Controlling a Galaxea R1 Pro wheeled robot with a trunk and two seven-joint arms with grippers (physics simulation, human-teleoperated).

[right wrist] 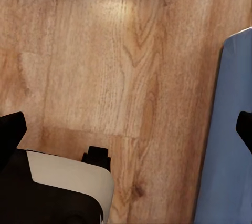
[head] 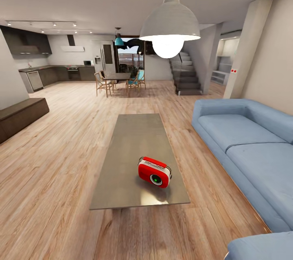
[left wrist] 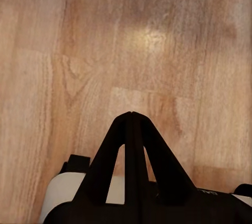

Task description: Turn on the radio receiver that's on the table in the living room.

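Observation:
The red radio receiver (head: 154, 171) stands on the near right part of the long grey table (head: 134, 138) in the head view, its round dial facing me and its red handle on top. Light wood floor and a blue sofa mark the living room around it. My left gripper (left wrist: 130, 113) is shut, its two black fingers meeting at the tips over bare wood floor. My right gripper (right wrist: 127, 129) is open, with one fingertip at each side edge of the right wrist view, above floor, holding nothing. Both hang low, well short of the table.
A blue sectional sofa (head: 248, 146) runs along the table's right side, and its edge (right wrist: 226, 145) lies close beside my right gripper. A white pendant lamp (head: 171, 24) hangs ahead. A dark low bench (head: 20, 115) stands left. Dining table (head: 118, 77), kitchen and stairs (head: 185, 77) lie far back.

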